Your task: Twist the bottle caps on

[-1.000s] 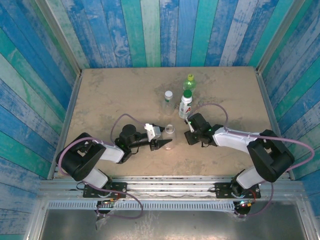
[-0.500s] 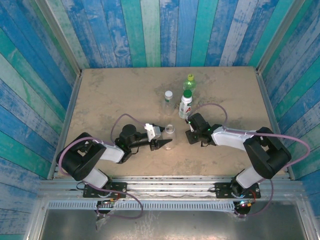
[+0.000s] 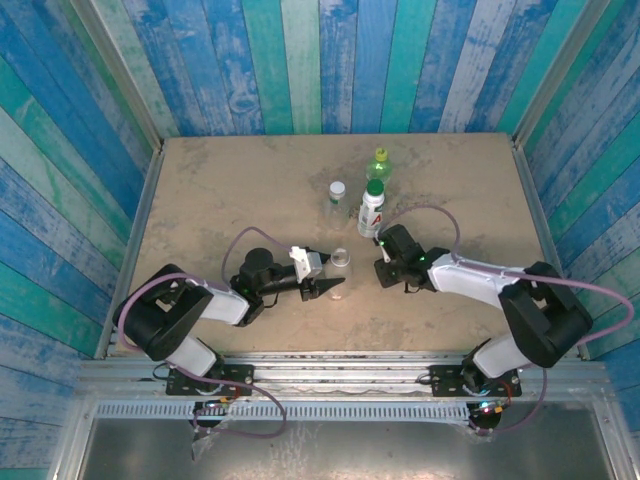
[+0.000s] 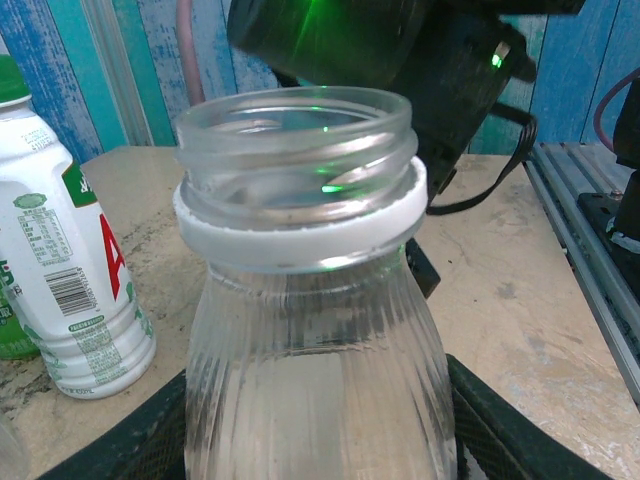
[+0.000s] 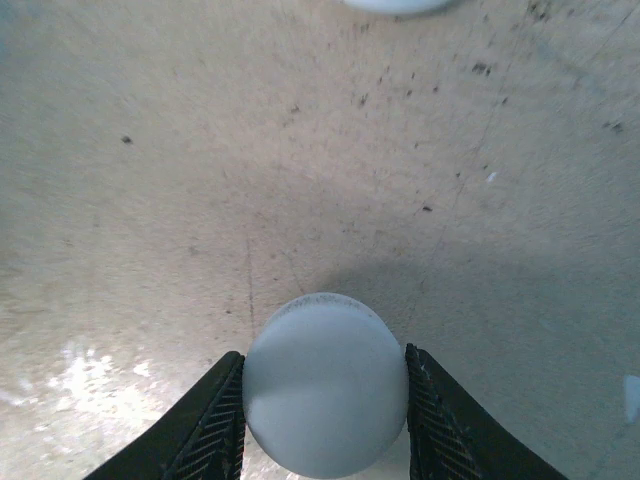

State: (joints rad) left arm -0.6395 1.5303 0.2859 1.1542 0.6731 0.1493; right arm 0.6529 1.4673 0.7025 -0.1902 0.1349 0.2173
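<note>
The right gripper [image 5: 323, 415] is clamped on a white cap [image 5: 325, 375], held close to the table [image 5: 300, 150] and near the open bottle [image 4: 310, 300]. The left gripper [image 4: 318, 440] clasps that open bottle around its ribbed body, upright, mouth bare above a white neck ring. Farther back stand the white-labelled bottle [image 3: 371, 210] with a green cap, a capped clear bottle [image 3: 337, 197] just to its left, and the green bottle [image 3: 378, 163] behind.
</note>
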